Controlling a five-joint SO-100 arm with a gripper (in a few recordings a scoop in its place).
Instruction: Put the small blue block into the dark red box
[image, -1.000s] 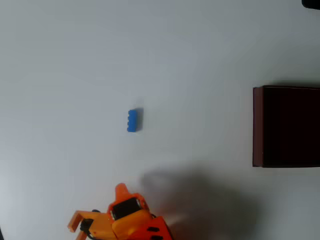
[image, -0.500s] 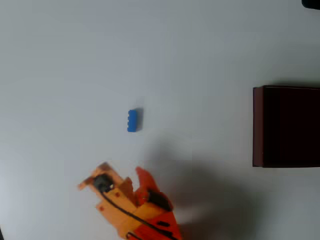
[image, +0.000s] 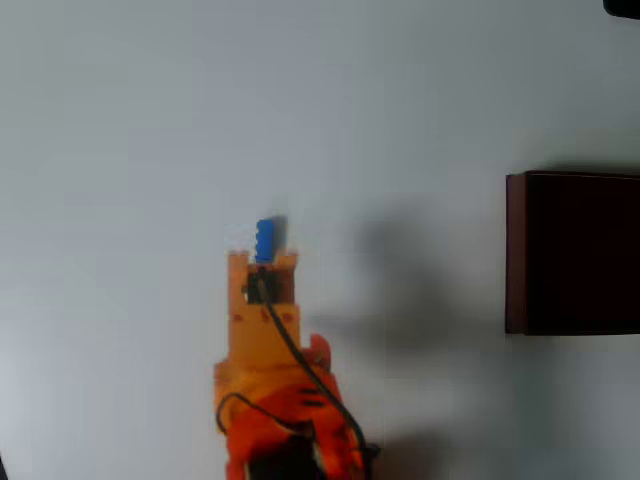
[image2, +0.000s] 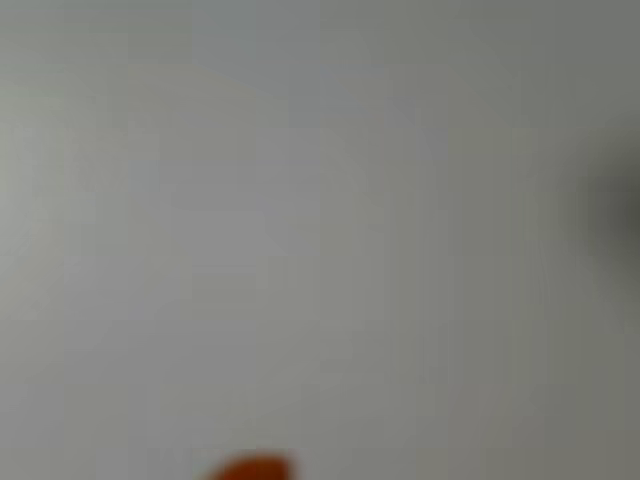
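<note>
Tabletop (image: 130, 110) comes first: a broad, pale grey-white surface, plain and unmarked, with soft shadows lying to the right of my arm in the overhead view; in the wrist view the same surface (image2: 300, 200) is a blur of grey, with a dark smudge at the right edge too vague to name. Next in size is the dark red box (image: 515, 250) at the right edge of the overhead view, square, thin-walled, its inside nearly black, cut off by the frame; it stands well apart from everything else; I can read no writing on it. My orange arm (image: 262, 330) rises from the bottom edge and stretches straight up the picture, a black cable running along its top; my gripper (image: 262, 262) ends in two short orange prongs, and I cannot tell how far they are spread. Smallest is the small blue block (image: 265, 240), lying on the table with its long side up the picture, its lower end at my gripper's tip, well left of the box.
</note>
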